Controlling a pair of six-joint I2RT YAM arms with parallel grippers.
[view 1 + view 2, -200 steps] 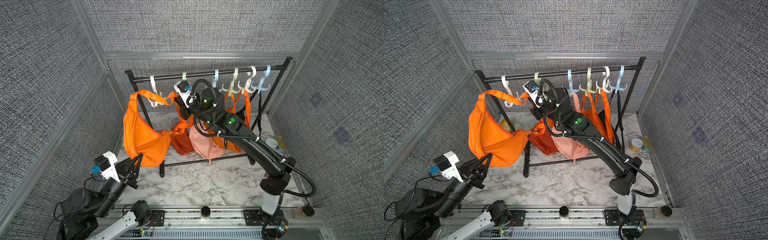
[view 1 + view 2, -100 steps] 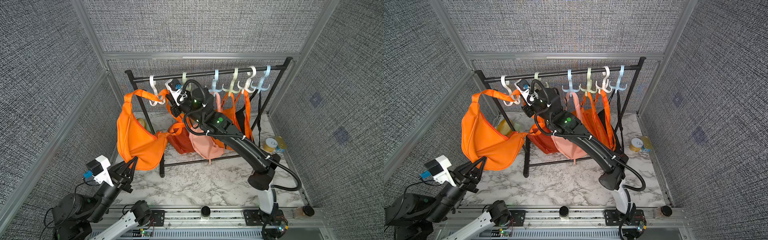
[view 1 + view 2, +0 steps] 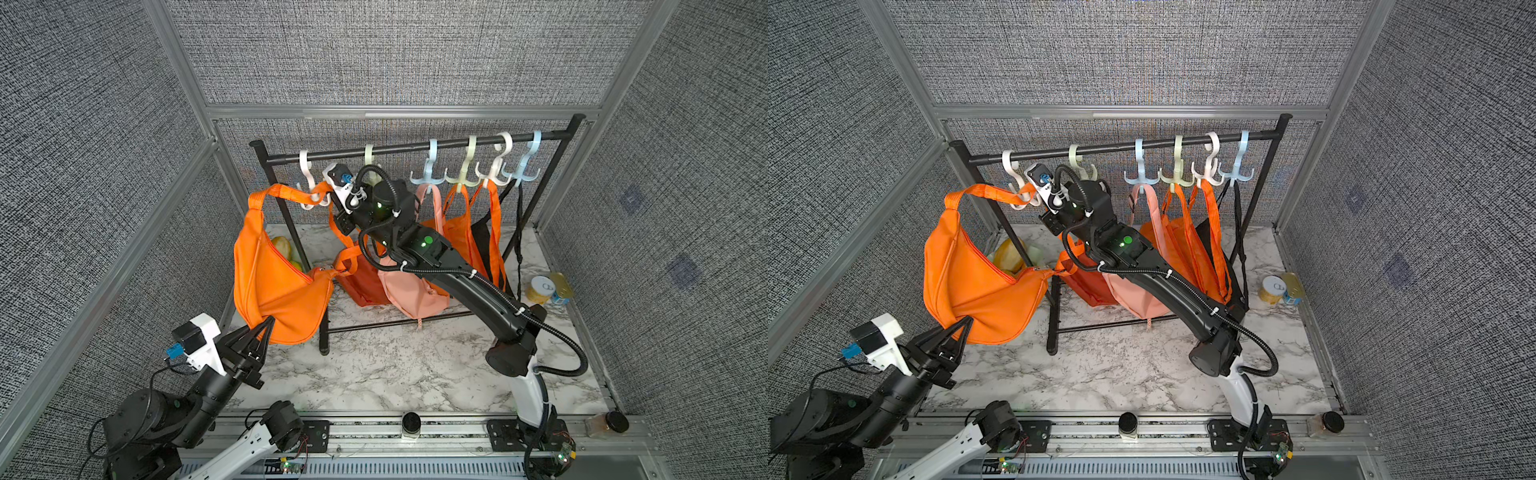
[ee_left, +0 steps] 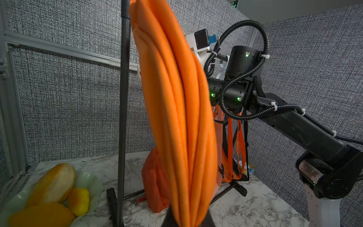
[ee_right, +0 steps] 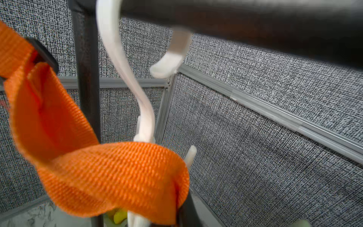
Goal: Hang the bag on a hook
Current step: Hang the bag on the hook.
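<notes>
Presently the left gripper (image 3: 266, 328) is pinched tight on the bottom edge of the orange bag (image 3: 270, 286), hanging at the left end of the rack (image 3: 395, 148), while the right gripper (image 3: 327, 198), closed on its strap (image 3: 286, 192), holds that against the white hook (image 3: 306, 178)

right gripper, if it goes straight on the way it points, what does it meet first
Most likely the white hook: the right gripper, shut on the orange strap, points at its lower prongs, though depth is unclear.
</notes>
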